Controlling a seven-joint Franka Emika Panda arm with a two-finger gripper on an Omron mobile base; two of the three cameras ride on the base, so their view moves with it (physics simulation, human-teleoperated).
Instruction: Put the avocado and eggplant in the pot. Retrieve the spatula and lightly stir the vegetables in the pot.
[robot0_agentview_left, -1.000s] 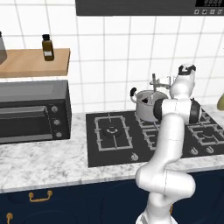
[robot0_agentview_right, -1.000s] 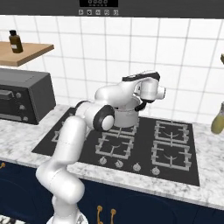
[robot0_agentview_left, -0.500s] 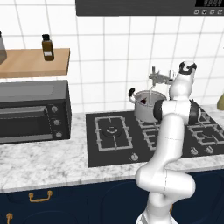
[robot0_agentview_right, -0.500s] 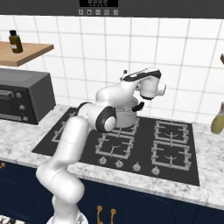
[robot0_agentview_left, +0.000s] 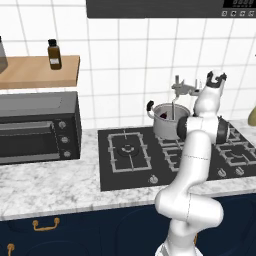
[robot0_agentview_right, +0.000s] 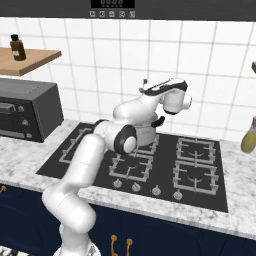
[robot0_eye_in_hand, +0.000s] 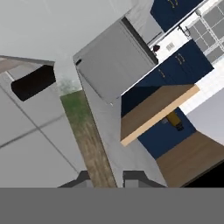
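Observation:
The steel pot (robot0_agentview_left: 167, 127) stands on the back middle burner, one black loop handle (robot0_agentview_left: 149, 106) toward the left. Above its rim my gripper (robot0_agentview_left: 180, 90) is shut on the spatula (robot0_agentview_left: 173, 107), whose thin pale handle slants down into the pot. A dark purple bit inside the rim is the eggplant (robot0_agentview_left: 164, 116). The avocado is hidden. From the right base camera my arm covers most of the pot (robot0_agentview_right: 148, 136), with the gripper (robot0_agentview_right: 146, 89) above it. In the hand view the spatula handle (robot0_eye_in_hand: 105, 131) runs up from between the fingertips (robot0_eye_in_hand: 135, 177).
The black stove (robot0_agentview_left: 130, 155) fills the counter's middle. A dark toaster oven (robot0_agentview_left: 35, 127) sits at the left under a wooden shelf (robot0_agentview_left: 40, 70) holding a brown bottle (robot0_agentview_left: 54, 54). A yellowish bottle (robot0_agentview_right: 248, 135) stands at the far right. A hood hangs overhead.
The hand has moved only a little above the pot, carrying the spatula's handle with it. The pot has shifted slightly to the left.

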